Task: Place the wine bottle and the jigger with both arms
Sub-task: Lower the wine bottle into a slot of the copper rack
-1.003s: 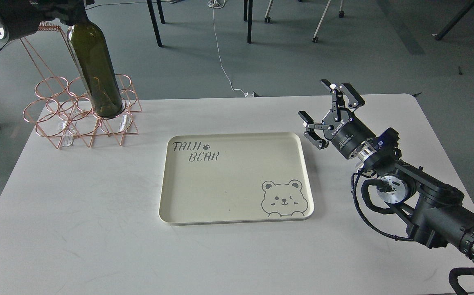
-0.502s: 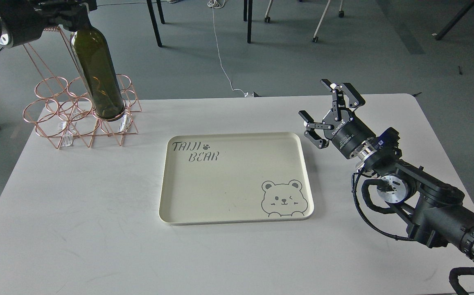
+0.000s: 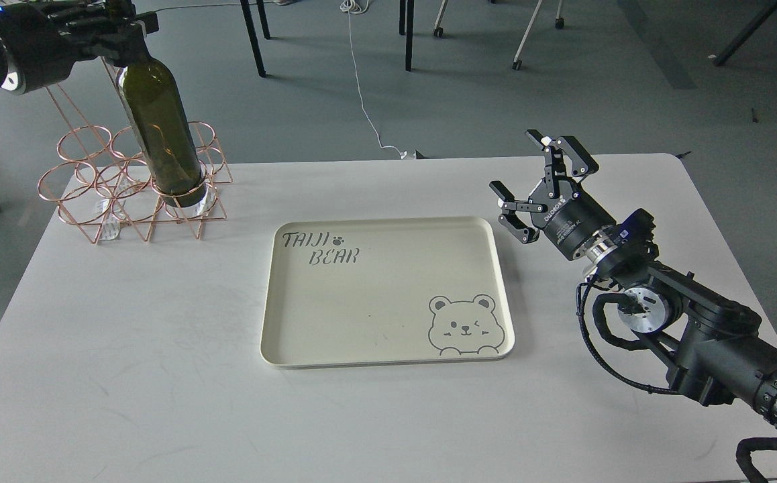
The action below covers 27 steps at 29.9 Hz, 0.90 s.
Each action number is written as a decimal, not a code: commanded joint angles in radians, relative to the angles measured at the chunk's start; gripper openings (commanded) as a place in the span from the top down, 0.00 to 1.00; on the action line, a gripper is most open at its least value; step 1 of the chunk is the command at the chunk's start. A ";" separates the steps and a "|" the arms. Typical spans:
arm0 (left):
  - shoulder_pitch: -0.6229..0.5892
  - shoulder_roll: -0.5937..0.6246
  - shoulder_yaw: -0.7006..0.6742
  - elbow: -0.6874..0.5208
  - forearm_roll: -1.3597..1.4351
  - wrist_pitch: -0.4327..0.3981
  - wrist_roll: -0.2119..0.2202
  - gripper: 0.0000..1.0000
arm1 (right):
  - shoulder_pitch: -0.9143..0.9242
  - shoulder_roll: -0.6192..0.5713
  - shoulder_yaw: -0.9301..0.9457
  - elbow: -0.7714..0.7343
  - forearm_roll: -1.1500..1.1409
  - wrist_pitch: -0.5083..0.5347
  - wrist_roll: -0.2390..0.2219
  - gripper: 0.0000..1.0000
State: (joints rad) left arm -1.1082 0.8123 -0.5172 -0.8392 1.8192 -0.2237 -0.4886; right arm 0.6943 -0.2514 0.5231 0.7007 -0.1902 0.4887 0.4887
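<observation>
The left hand (image 3: 117, 37) grips the neck of the wine bottle (image 3: 160, 127), which leans slightly with its base in a ring of the copper wire rack (image 3: 86, 201) at the surface's (image 3: 127, 376) far left. The right hand (image 3: 541, 184) hovers, fingers spread, beside the cream tray (image 3: 388, 295).

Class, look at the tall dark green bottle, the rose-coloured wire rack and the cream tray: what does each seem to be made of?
Tall dark olive-green bottle: probably glass, glossy, with reflections on its side.
Rose-gold wire rack: thin metal wire, copper-toned and shiny.
Cream rectangular tray: likely plastic or melamine, a matte surface with a printed bear; uncertain.
</observation>
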 commanded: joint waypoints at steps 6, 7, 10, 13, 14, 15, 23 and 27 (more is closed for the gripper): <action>0.024 -0.001 0.000 0.003 0.000 0.007 0.000 0.81 | -0.001 0.001 0.000 -0.001 0.000 0.000 0.000 0.01; 0.024 -0.001 0.000 0.005 0.000 0.007 0.000 0.80 | -0.001 0.001 0.000 -0.001 0.000 0.000 0.000 0.01; 0.031 -0.002 0.000 0.005 0.000 0.007 0.000 0.80 | -0.001 0.001 0.000 -0.001 0.000 0.000 0.000 0.01; 0.037 -0.021 0.000 0.005 0.000 0.010 0.000 0.80 | -0.001 0.001 0.000 0.000 -0.002 0.000 0.000 0.01; 0.041 -0.022 -0.001 0.005 0.000 0.015 0.000 0.80 | -0.002 0.001 0.000 0.000 -0.002 0.000 0.000 0.01; 0.045 -0.024 0.000 0.005 0.000 0.018 0.000 0.79 | -0.002 0.001 0.000 0.000 0.000 0.000 0.000 0.01; 0.070 -0.024 -0.001 0.005 0.000 0.032 0.000 0.78 | -0.002 0.001 0.000 -0.001 0.000 0.000 0.000 0.01; 0.074 -0.024 0.000 0.005 0.000 0.032 0.000 0.77 | -0.002 0.001 0.000 -0.001 -0.002 0.000 0.000 0.01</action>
State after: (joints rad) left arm -1.0361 0.7884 -0.5178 -0.8343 1.8194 -0.1918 -0.4883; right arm 0.6918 -0.2507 0.5231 0.7001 -0.1910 0.4887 0.4887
